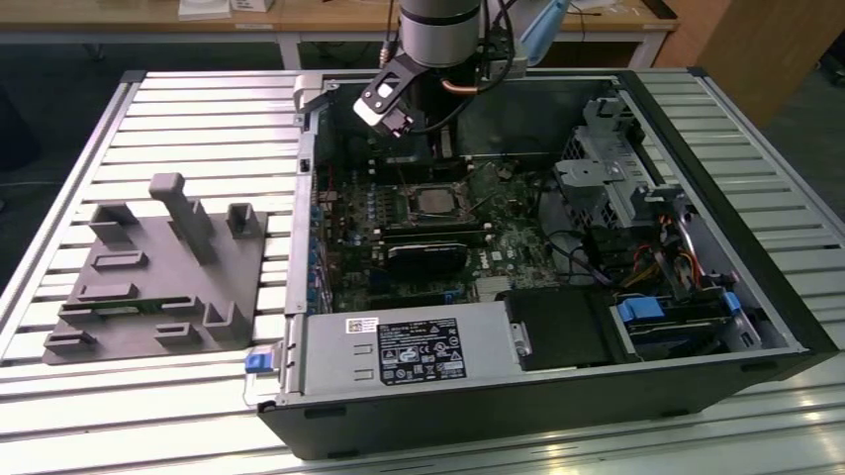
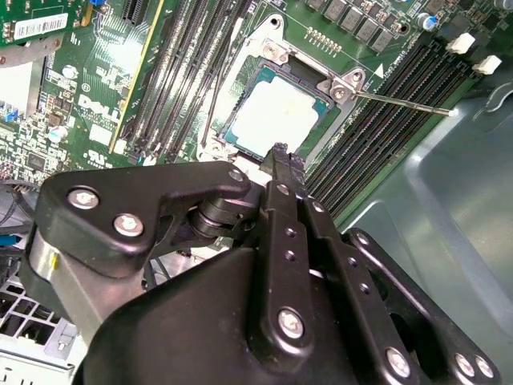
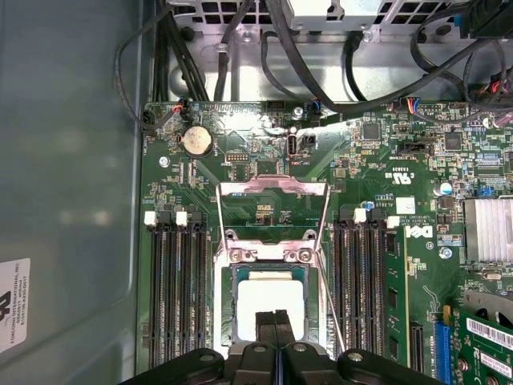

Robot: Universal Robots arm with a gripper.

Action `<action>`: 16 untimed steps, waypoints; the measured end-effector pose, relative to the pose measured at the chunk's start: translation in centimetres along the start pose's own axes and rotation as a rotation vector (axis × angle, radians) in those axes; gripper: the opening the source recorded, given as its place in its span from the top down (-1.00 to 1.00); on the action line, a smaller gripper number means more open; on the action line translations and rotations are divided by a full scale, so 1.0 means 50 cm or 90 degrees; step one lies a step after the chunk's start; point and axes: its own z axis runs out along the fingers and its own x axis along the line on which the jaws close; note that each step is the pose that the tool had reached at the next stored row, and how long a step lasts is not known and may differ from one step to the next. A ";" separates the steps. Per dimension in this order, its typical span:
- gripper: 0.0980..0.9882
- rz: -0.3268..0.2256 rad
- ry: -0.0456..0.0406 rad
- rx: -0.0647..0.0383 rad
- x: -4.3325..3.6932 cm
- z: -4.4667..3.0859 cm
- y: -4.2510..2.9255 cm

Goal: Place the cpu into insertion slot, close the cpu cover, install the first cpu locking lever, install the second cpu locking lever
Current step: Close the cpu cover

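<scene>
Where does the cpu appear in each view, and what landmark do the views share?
Exterior view: the cpu lies on the motherboard, below the tool.
Second wrist view: the cpu is the pale square just beyond the tool's tip.
First wrist view: the cpu is right at the tool's tip.
Shared landmark: the shut tool.

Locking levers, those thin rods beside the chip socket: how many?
2. In the second wrist view, one lever angles out from a corner of the insertion slot over the memory slots; the other lever runs along the slot's opposite side.
</scene>
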 end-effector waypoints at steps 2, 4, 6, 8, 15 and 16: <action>0.98 0.000 -0.0001 0.000 0.000 -0.002 0.000; 0.98 0.000 0.0000 0.000 0.000 -0.006 0.001; 0.98 0.000 0.0001 0.000 0.000 -0.011 0.001; 0.98 0.000 0.0001 0.000 0.000 -0.016 0.001; 0.98 0.000 0.0001 0.000 0.000 -0.019 0.002; 0.98 0.000 0.0001 0.000 0.000 -0.019 0.003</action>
